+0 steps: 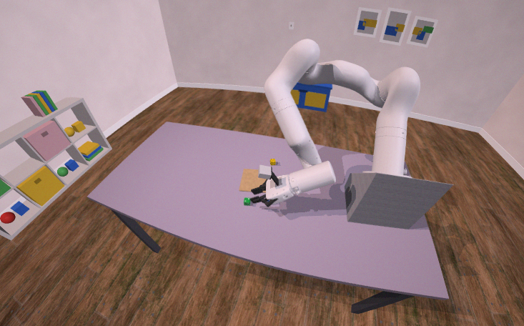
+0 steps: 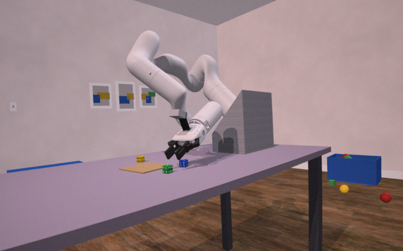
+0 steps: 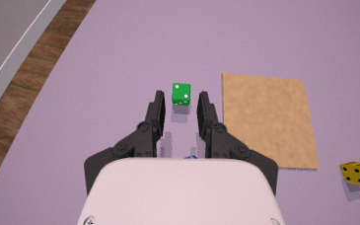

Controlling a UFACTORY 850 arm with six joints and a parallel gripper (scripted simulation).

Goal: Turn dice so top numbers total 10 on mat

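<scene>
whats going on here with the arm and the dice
A white arm holds its gripper part-open and empty above the purple table, aimed at a green die that lies just past the fingertips. None of the dice is on the tan mat: the green die and the yellow die lie beside it on opposite sides, and the blue die sits beneath the gripper.

i see my white arm (image 2: 153,73) bent over a purple table (image 2: 72,199), its gripper (image 2: 174,153) hanging part open and empty above a blue die (image 2: 183,163). a green die (image 2: 167,168) lies clear of the tan mat (image 2: 142,167); a yellow die (image 2: 140,158) sits behind.
</scene>
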